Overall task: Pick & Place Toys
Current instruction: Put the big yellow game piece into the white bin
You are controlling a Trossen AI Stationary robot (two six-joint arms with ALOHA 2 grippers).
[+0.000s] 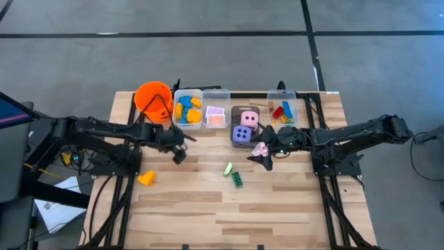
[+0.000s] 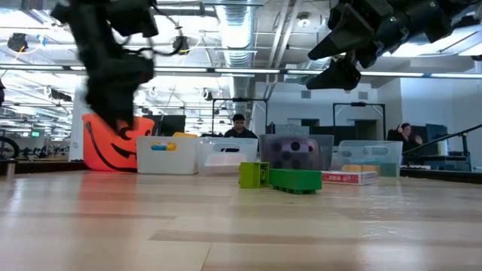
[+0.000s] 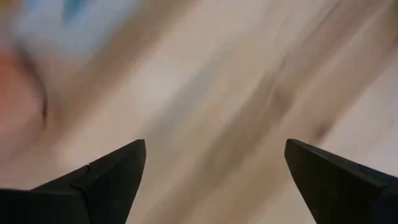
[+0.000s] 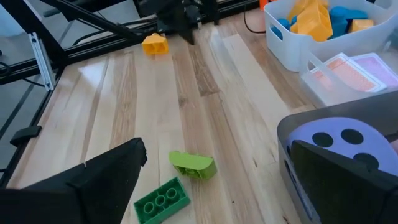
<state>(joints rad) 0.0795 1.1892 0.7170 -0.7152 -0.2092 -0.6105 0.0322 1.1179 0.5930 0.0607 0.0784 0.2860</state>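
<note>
Plainly, the left gripper (image 1: 179,154) has its fingers spread wide with nothing between them, hanging over bare wood just in front of the blue-and-yellow bin (image 1: 187,108); the right gripper (image 1: 266,157) is equally wide and empty, near the dice bin (image 1: 244,126). Judging by what lies where, most of the sorting looks done: that bin holds blue and yellow blocks, the cards (image 1: 216,114) fill the next one, the purple die (image 1: 241,135) and pink die (image 1: 250,119) share theirs. Left out are a yellow block (image 1: 146,178) toward the table's left edge, a lime block (image 1: 227,168) and a green block (image 1: 237,179) together mid-table, and a pink-and-white card pack by the right gripper. Open wood surrounds all three blocks; only the yellow one sits near an edge.
</note>
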